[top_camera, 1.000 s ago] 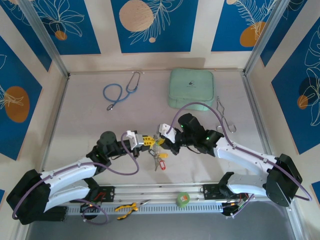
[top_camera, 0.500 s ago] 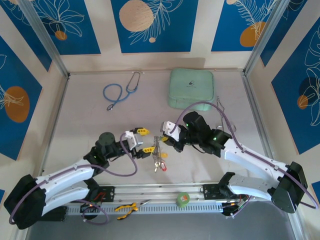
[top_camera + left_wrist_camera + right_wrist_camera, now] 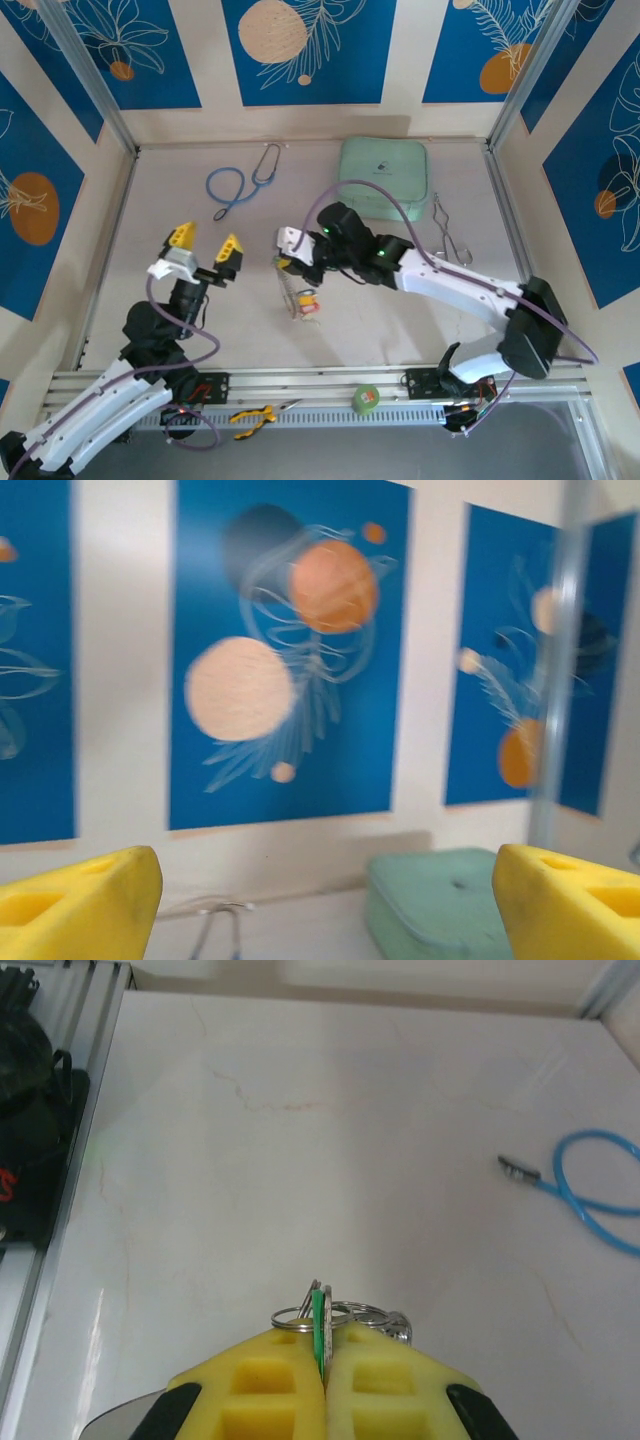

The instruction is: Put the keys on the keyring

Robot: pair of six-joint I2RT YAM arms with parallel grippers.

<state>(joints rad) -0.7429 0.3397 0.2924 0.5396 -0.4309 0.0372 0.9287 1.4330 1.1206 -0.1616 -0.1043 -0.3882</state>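
Note:
My right gripper [image 3: 289,263] is shut near the table's middle, and the bunch of keys [image 3: 304,300] with red and yellow tags hangs below it on the silvery keyring [image 3: 290,288]. In the right wrist view its yellow pads [image 3: 265,1380] pinch a green key [image 3: 320,1322], with small metal rings [image 3: 352,1312] poking out beside it. My left gripper [image 3: 206,243] is raised to the left, well apart from the keys, and open with nothing between its fingers [image 3: 78,905]. It faces the back wall.
A mint green case [image 3: 383,176] lies at the back, also ahead of the left wrist as the case [image 3: 440,900]. The blue stethoscope [image 3: 238,188] is back left, and a thin wire clip [image 3: 448,235] lies right. Tape roll [image 3: 366,399] and pliers [image 3: 253,417] rest on the front rail.
The left gripper opened, let go of the keys and drew back left and upward. The right gripper carried the hanging bunch a little leftward and toward the back.

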